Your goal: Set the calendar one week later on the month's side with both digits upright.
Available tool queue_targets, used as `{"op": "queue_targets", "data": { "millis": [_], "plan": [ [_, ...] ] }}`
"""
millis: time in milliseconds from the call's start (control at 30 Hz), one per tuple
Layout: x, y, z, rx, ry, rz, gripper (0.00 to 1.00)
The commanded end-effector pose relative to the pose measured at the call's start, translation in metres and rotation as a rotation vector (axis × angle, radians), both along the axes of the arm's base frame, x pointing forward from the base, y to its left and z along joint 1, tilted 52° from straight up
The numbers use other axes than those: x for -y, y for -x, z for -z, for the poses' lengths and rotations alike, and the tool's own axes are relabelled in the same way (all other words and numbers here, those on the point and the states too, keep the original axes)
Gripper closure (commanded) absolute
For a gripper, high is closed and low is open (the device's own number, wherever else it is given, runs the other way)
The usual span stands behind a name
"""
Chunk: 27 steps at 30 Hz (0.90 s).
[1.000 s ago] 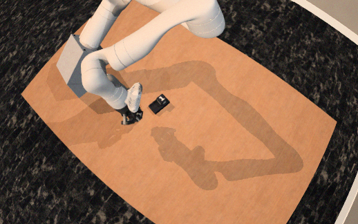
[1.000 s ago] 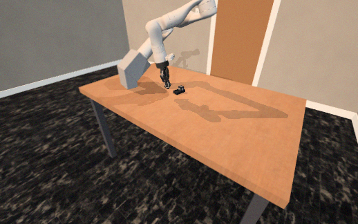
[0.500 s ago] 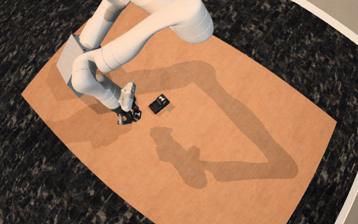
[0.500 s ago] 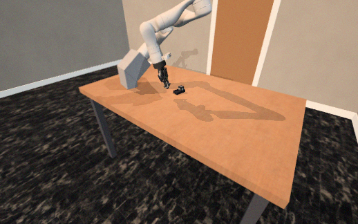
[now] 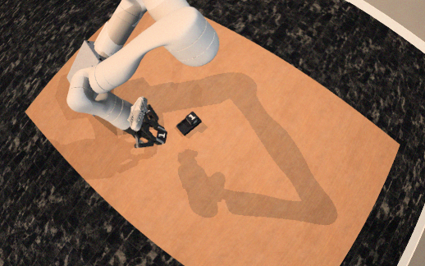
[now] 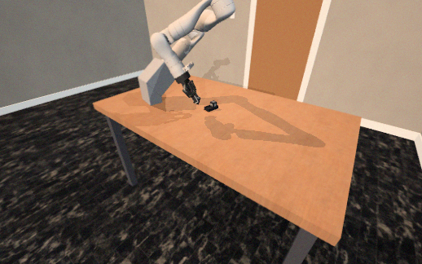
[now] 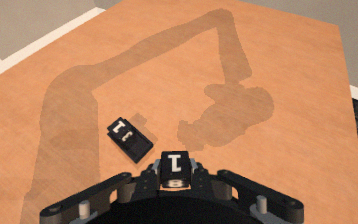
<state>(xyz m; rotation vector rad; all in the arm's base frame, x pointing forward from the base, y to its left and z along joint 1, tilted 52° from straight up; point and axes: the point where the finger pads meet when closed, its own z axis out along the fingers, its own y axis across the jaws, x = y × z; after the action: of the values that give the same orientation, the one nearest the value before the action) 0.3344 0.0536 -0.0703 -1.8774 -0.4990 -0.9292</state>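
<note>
Pincer point(image 5: 162, 135) point(image 6: 196, 100) point(image 7: 175, 169): above the table point(image 5: 263, 172) point(image 6: 261, 155) point(image 7: 290, 165)
Held cube point(image 5: 162, 135) point(image 7: 174, 163): between the pincer's fingertips
Tray point(image 5: 185, 126) point(image 6: 209, 108) point(image 7: 139, 150): near the pincer, on the table
Other cube point(image 5: 192, 117) point(image 6: 213, 103) point(image 7: 121, 128): in the tray, at the end farther from the pincer

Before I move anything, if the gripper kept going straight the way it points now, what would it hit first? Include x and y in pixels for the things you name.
Probably the table point(image 5: 263, 164) point(image 6: 286, 155) point(image 7: 290, 165): the gripper point(image 5: 162, 135) point(image 6: 196, 100) point(image 7: 175, 166) slants down toward it, so the held cube point(image 5: 162, 135) point(image 7: 174, 163) would likely touch first. How near it passes the tray point(image 5: 186, 127) point(image 6: 210, 108) point(image 7: 141, 149) is unclear.
</note>
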Motion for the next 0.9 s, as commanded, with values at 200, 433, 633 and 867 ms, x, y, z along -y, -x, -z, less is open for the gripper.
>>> {"op": "queue_targets", "data": {
  "millis": [200,433,633,867],
  "plan": [
    [0.0012,0.0039,0.0047,0.018,-0.049,0.042,0.74],
    [0.0013,0.0049,0.006,0.102,-0.166,0.147,0.74],
    [0.0017,0.0049,0.006,0.113,-0.18,0.162,0.74],
    [0.0017,0.0049,0.006,0.113,-0.18,0.162,0.74]
  ]
}}
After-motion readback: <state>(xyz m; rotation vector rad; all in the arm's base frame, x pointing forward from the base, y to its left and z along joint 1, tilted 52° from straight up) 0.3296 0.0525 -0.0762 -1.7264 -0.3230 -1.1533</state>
